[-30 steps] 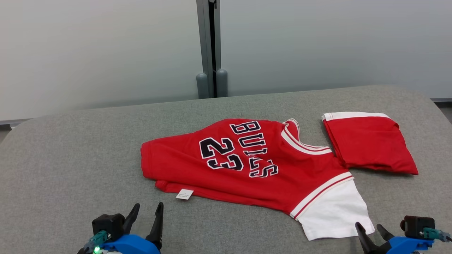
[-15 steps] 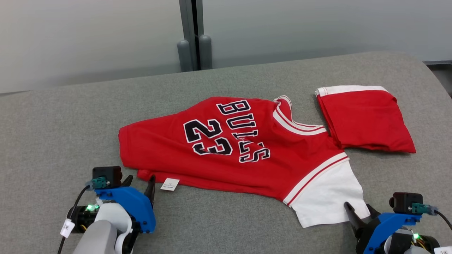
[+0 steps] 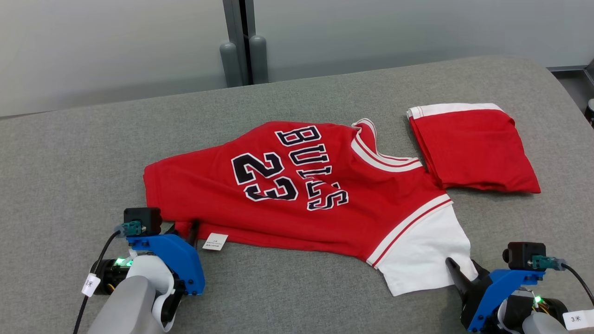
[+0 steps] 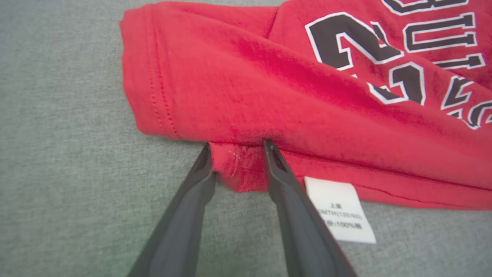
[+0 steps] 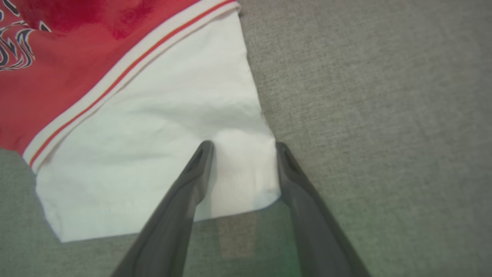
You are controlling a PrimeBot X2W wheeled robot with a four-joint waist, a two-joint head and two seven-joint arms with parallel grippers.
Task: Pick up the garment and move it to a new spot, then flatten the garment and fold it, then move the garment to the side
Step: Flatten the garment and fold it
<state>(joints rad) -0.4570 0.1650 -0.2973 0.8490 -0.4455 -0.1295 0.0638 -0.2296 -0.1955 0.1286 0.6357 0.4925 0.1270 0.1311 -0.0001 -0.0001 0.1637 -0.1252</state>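
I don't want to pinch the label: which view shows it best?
Left wrist view: the label lies close up, print visible, at the hem of the jersey beside the left jaws. The head view gives it as a small white tag by those jaws. The right wrist view faces the white sleeve.

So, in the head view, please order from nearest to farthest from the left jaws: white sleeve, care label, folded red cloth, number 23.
1. care label, just beside them, at the hem.
2. number 23, farther back, mid-shirt.
3. white sleeve, front right.
4. folded red cloth, back right.
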